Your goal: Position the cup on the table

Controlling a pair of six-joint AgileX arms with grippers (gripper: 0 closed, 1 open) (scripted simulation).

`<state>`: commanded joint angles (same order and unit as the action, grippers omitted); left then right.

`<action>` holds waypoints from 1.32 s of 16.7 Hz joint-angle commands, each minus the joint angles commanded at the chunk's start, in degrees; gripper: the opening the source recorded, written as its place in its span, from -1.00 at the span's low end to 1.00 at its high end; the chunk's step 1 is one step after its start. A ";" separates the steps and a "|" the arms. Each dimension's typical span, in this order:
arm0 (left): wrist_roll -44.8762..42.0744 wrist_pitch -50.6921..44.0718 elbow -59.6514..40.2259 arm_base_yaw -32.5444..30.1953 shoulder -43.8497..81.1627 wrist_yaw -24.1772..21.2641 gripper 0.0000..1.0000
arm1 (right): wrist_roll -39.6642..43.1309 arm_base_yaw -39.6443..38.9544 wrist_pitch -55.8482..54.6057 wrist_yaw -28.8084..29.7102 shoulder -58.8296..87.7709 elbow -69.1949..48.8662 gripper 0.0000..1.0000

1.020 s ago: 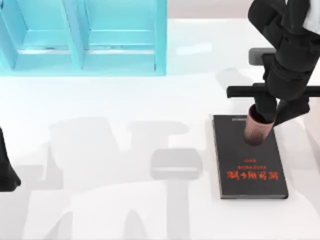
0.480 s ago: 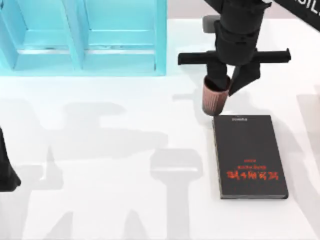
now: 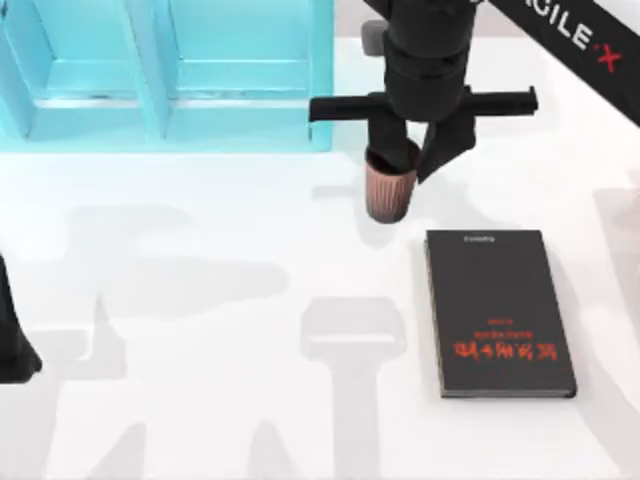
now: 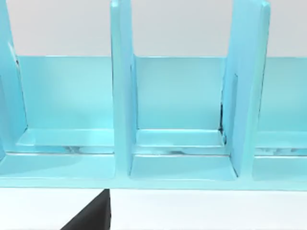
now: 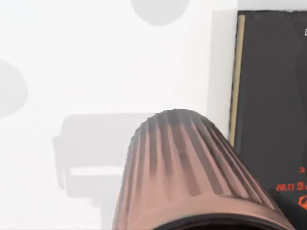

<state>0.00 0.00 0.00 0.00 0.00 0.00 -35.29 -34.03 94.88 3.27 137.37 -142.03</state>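
One second has taken the cup (image 3: 389,192) off the black book (image 3: 498,312) and out over bare tabletop (image 3: 200,300): a second ago it hung above the book's far end, half a second ago just past that end, and now it sits well clear of the book, toward the far edge and just in front of the right end of the turquoise shelf unit (image 3: 165,75). The right hand (image 3: 410,160) is clamped on the cup, one finger inside the rim and one outside. From the right wrist view the ribbed cup (image 5: 192,172) points down at white surface, with the book (image 5: 271,110) off to one side.

Whether the base already touches the tabletop I cannot tell; the shadow close beneath suggests it is near. With the book no longer underneath, what seems left is lowering, letting go and withdrawing. The left arm (image 3: 15,345) waits parked at the tabletop's left edge, its camera facing the shelf unit (image 4: 182,124).
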 joint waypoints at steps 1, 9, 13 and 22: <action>0.00 0.00 0.00 0.00 0.00 0.00 1.00 | 0.00 0.00 0.00 0.00 0.00 0.00 -1.00; 0.00 0.00 0.00 0.00 0.00 0.00 1.00 | -0.37 0.18 -8.18 -0.09 -1.68 9.55 -1.00; 0.00 0.00 0.00 0.00 0.00 0.00 1.00 | -0.47 -0.41 -15.86 -0.05 -2.70 18.76 -1.00; 0.00 0.00 0.00 0.00 0.00 0.00 1.00 | -0.49 -0.52 -17.11 -0.03 -2.88 20.02 -0.40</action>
<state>0.00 0.00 0.00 0.00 0.00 0.00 -35.78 -34.56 77.77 3.24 134.49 -122.01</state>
